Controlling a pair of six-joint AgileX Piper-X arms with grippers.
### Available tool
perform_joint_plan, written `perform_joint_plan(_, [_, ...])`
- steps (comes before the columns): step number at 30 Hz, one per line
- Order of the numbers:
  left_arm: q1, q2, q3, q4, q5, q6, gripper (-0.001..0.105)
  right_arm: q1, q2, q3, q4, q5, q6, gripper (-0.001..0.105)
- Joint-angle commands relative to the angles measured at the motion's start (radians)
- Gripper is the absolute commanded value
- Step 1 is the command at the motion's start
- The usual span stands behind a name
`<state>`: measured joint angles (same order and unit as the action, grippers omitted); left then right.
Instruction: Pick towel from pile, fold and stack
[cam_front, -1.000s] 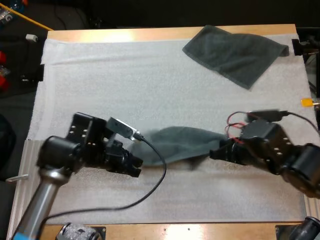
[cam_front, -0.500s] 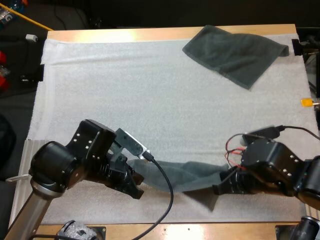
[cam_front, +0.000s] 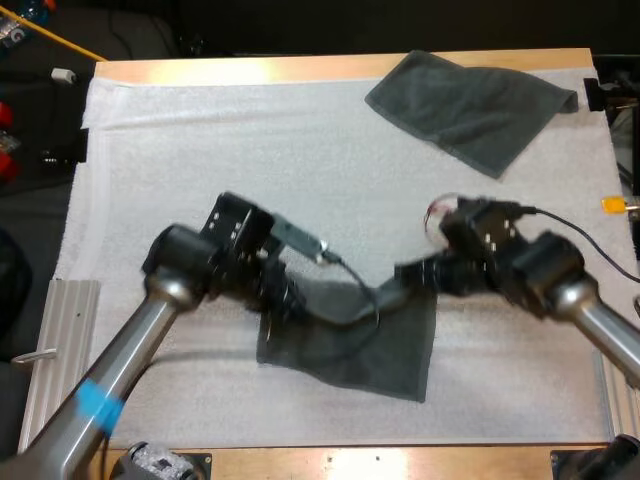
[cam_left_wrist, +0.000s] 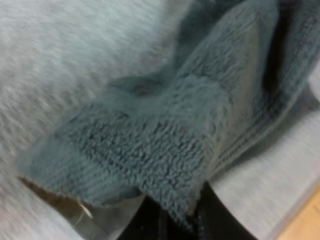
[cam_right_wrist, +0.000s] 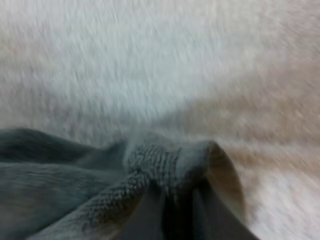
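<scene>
A dark grey-green towel (cam_front: 375, 345) hangs between my two grippers over the near middle of the white mat, its lower part spread on the mat. My left gripper (cam_front: 283, 300) is shut on the towel's left top corner, and its wrist view has the bunched towel (cam_left_wrist: 165, 140) pinched between the black fingers (cam_left_wrist: 150, 220). My right gripper (cam_front: 412, 273) is shut on the right top corner, where the towel edge (cam_right_wrist: 170, 165) folds over its fingers (cam_right_wrist: 145, 215). A second towel (cam_front: 470, 108) lies folded flat at the far right of the mat.
The white mat (cam_front: 230, 170) covers most of the wooden table (cam_front: 260, 68). A metal rail (cam_front: 55, 340) runs along the table's near left side.
Both grippers have come down and moved away from the near edge toward the mat's middle, carrying the towel. The towel, earlier bunched in a strip, now hangs open below them.
</scene>
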<state>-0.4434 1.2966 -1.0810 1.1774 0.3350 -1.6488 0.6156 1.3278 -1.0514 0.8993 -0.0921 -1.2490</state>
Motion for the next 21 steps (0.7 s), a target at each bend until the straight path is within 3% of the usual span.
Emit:
perform_joint_plan(1, [0.022, 0.034, 0.003, -0.043, -0.008, 0.002, 0.0, -0.031, 0.025, -0.001, -0.047, -0.065, -0.01, 0.0])
perform_joint_plan(4, [0.084, 0.116, 0.003, -0.117, 0.008, 0.002, 0.0, -0.084, 0.1, -0.001, -0.099, -0.131, -0.004, 0.0])
perform_joint_plan(9, [0.17, 0.26, 0.003, -0.241, 0.168, 0.002, 0.0, -0.136, 0.193, -0.001, -0.167, -0.145, 0.024, 0.0])
perform_joint_plan(18, [0.243, 0.383, 0.003, -0.387, 0.196, -0.006, 0.0, -0.191, 0.273, -0.001, -0.344, -0.139, 0.19, 0.0])
perform_joint_plan(21, [0.258, 0.384, 0.002, -0.443, 0.198, -0.008, 0.007, -0.198, 0.285, -0.001, -0.378, -0.11, 0.248, 0.0])
